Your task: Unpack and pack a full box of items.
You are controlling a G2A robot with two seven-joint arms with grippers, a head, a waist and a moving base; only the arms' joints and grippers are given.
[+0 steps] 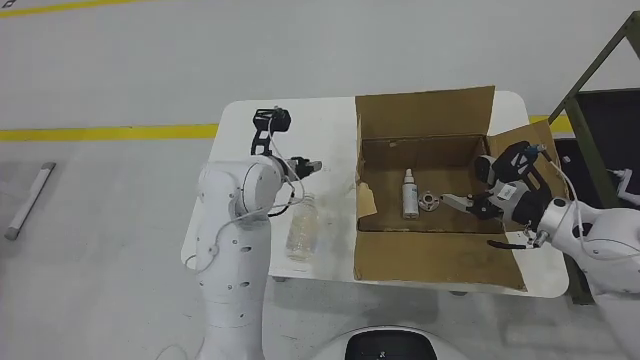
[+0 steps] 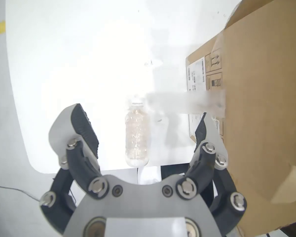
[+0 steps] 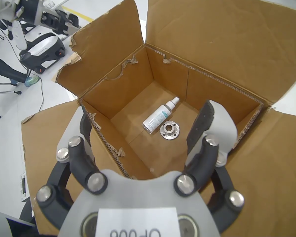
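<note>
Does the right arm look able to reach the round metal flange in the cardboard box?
Probably yes: the right gripper hangs open over the box, and nothing covers the metal flange.

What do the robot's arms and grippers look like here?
The left arm and right arm have glossy white rounded shells with thin cables near the wrists. The left gripper and right gripper match: grey metal base plate, black linkages with silver pins, silver-backed fingers with black ribbed pads. The right one carries a white printed label.

Left gripper (image 2: 143, 124) fingers (image 2: 85, 127) spread above clear bottle (image 2: 137, 136); cardboard box (image 2: 256, 114) beside
</note>
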